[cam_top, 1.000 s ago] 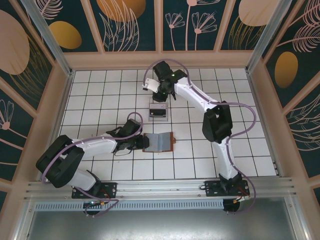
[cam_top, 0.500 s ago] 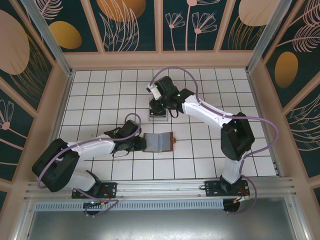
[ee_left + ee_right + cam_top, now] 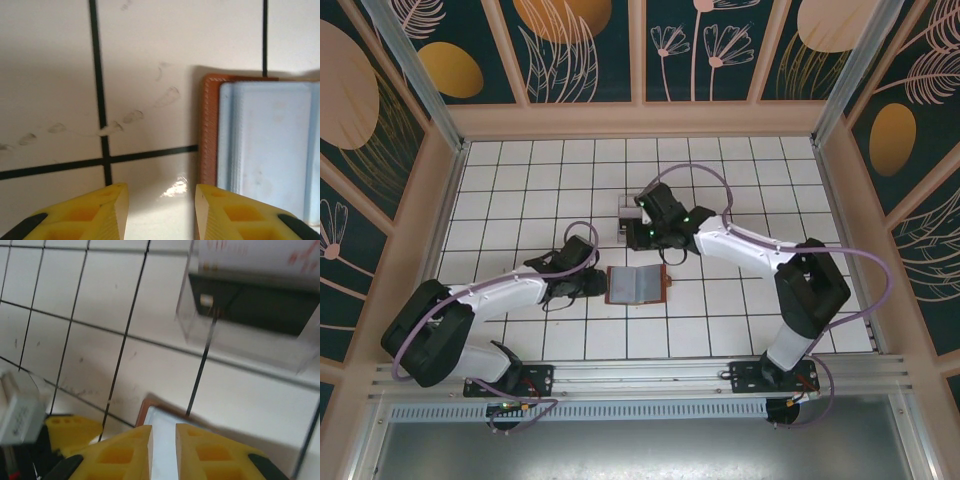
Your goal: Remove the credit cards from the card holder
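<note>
right now you are between cards, as i read it. one dark credit card (image 3: 250, 312) lies in the clear tray (image 3: 235, 347), and the right pincer (image 3: 163, 429) hangs over the far edge of the open card holder (image 3: 638, 285), pointed down at its grey-blue lining. its jaws stand only a thin slit apart, with nothing between them. the left pincer (image 3: 160, 210) sits low at the holder's left edge with its jaws apart over bare tile. one finger (image 3: 235, 215) overlaps the brown rim, but you cannot tell from these views whether it presses the leather down.

the card holder lies flat and open on the white tiles near the middle of the table, just on the near side of the tray and apart from it. the lining does not let you see whether any credit cards are tucked in its slots.

so the step in hand looks like going in for the next card. you need to find a card's exposed edge, bring the right fingertips down on either side of it, and pull along the slot. the left side has to stop the holder sliding or folding shut.
</note>
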Motion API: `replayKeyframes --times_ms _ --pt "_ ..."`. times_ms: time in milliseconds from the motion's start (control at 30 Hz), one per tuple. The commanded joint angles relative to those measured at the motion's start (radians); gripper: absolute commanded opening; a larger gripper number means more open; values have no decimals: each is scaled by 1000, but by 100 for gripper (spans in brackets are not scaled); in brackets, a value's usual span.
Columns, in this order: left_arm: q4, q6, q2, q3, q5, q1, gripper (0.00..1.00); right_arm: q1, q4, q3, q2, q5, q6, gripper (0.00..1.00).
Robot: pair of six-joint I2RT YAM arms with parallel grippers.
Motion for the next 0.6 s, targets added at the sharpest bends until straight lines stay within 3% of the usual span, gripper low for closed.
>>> replayKeyframes --times_ms 0,200,567 --pt "-25 44 -33 6 10 49 41 31 77 -57 -7 -83 125 21" --pt "-63 82 -82 -4 -8 117 42 81 120 -91 43 -115 201 25" --pt "-89 88 -117 2 -53 120 42 128 176 -68 156 -202 263 31"
